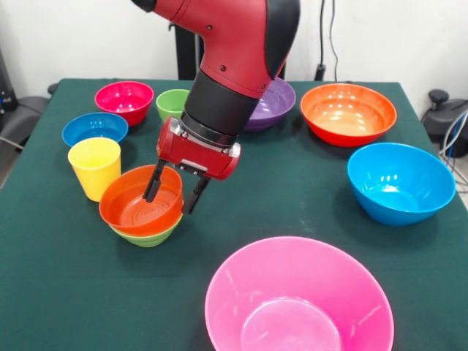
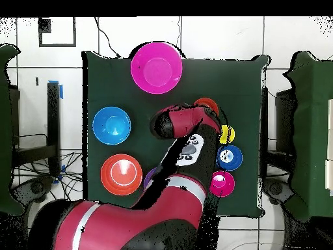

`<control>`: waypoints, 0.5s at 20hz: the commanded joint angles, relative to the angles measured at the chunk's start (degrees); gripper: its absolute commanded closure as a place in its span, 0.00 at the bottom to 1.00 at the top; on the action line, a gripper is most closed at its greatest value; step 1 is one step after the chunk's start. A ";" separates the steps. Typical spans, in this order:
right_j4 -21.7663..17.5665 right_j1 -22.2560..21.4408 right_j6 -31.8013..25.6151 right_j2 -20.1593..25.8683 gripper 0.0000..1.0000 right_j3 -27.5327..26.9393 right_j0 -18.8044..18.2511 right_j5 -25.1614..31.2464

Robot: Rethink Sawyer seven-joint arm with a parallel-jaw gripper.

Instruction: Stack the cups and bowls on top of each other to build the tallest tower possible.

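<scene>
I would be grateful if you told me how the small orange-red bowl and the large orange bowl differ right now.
The small orange-red bowl sits nested in a small green bowl; the large orange bowl rests directly on the table. The tool straddles the small one's rim, one finger inside and one outside; the large one is untouched. The small one is deeper orange-red. Both are glossy, round and upright.
</scene>
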 commanded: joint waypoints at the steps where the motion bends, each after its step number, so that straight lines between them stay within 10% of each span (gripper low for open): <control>1: -2.71 0.95 -0.68 10.35 0.00 3.75 -1.91 -0.31; 10: -3.04 0.60 -0.16 11.24 0.00 4.16 -2.24 -0.36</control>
